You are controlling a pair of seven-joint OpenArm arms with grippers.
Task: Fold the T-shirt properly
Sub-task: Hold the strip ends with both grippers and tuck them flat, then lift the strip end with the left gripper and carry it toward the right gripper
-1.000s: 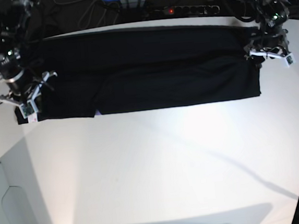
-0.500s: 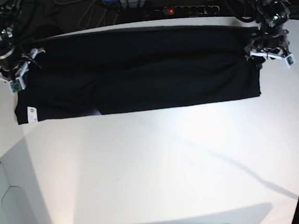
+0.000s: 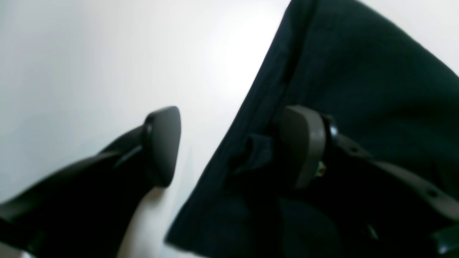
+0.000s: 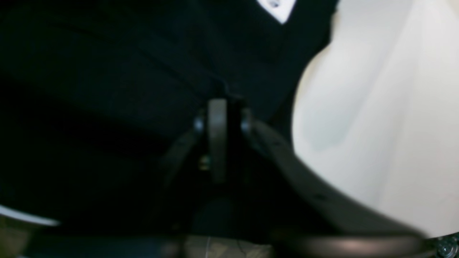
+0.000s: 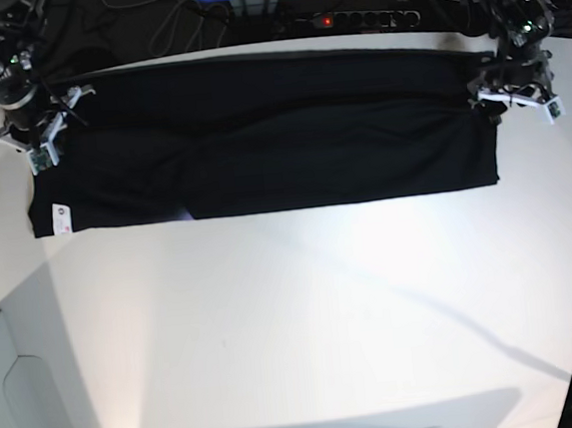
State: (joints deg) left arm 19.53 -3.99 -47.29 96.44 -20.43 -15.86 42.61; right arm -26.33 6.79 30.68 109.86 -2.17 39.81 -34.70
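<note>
T-shirt, base view: the black T-shirt (image 5: 331, 160) is lying in a long folded band across the far part of the white bench (image 5: 306, 322), a white label (image 5: 62, 219) showing at its near corner on the right arm's side.
Left gripper, base view: the left gripper (image 5: 501, 98) is reaching over the shirt's end.
Right gripper, base view: the right gripper (image 5: 42, 155) is standing over the opposite end, just beyond the label.
Left gripper, left wrist view: its jaws are standing wide apart, one fingertip over bare bench, the other over the shirt beside a small raised fold (image 3: 258, 147); nothing is being gripped.
Right gripper, right wrist view: its fingertips are sitting close together at a ridge in the black cloth; whether they are pinching it, I cannot tell.
</note>
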